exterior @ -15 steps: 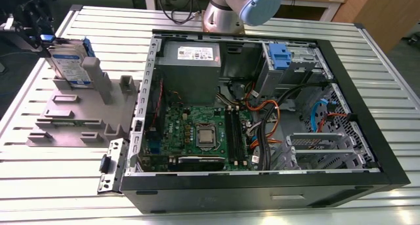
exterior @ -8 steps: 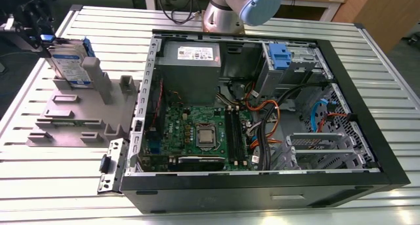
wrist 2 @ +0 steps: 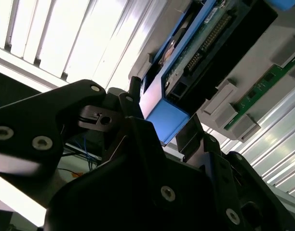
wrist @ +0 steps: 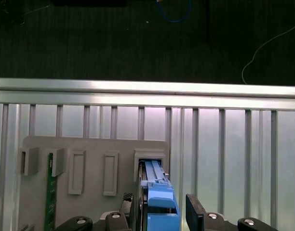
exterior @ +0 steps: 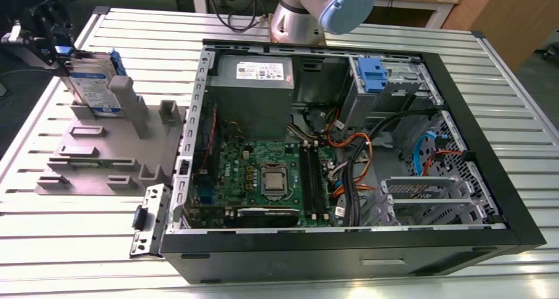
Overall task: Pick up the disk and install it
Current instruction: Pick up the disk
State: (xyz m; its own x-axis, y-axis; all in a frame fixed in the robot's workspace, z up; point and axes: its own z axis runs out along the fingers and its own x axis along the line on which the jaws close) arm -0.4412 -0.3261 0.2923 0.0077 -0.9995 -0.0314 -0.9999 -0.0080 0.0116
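Silver metal with blue side rails, the disk [exterior: 91, 83] stands on edge in a slot of the grey holder [exterior: 96, 152] on the slatted table [exterior: 78, 240], well apart from the open case [exterior: 349, 250] toward the exterior view's right. The gripper [wrist: 162, 214] straddles the disk's upper edge, with one finger [wrist: 195, 212] on each side of the blue rail [wrist: 159, 202]. In the first wrist view a narrow gap shows between that finger and the rail, so I judge the gripper spread and not clamped. Nothing is lifted; the disk sits in its slot. Handling assessment: a rigid, fairly dense unit, unlikely to flex, but sensitive to knocks, with smooth metal faces that may slip. The circuit board and connector pins [wrist 2: 207, 41] seen in the second wrist view should not take load. Best purchase is across the flat faces near the top rail, square to the slot.
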